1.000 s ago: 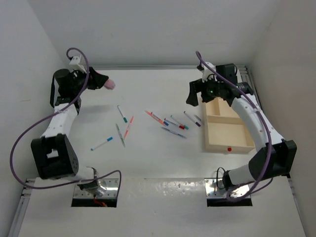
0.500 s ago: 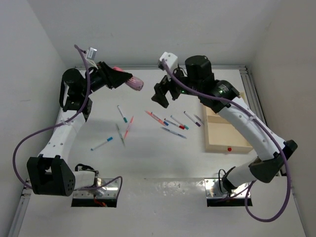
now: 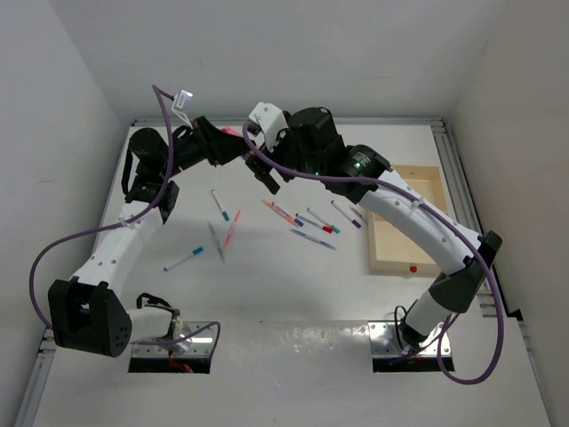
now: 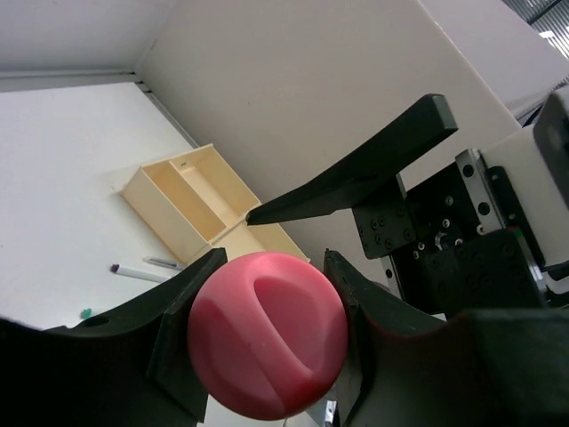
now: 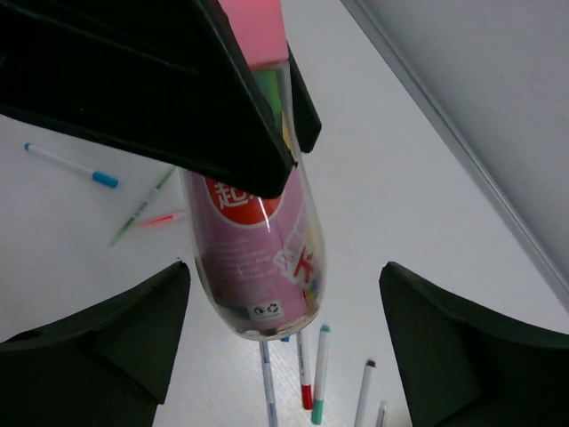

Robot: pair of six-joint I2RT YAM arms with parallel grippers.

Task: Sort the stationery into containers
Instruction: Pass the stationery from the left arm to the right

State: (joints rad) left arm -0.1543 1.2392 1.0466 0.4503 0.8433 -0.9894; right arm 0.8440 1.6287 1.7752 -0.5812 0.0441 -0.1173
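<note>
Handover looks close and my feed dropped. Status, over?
Left gripper shut on pink bottle, held above table. Right gripper open, facing its base, not touching. Pens lie loose on table, outside tray.

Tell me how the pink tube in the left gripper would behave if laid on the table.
The pink tube looks round-bodied, so it would probably roll if laid flat. Its rounded end suggests it could tip if stood up. The glossy plastic may slip in the left gripper.
</note>
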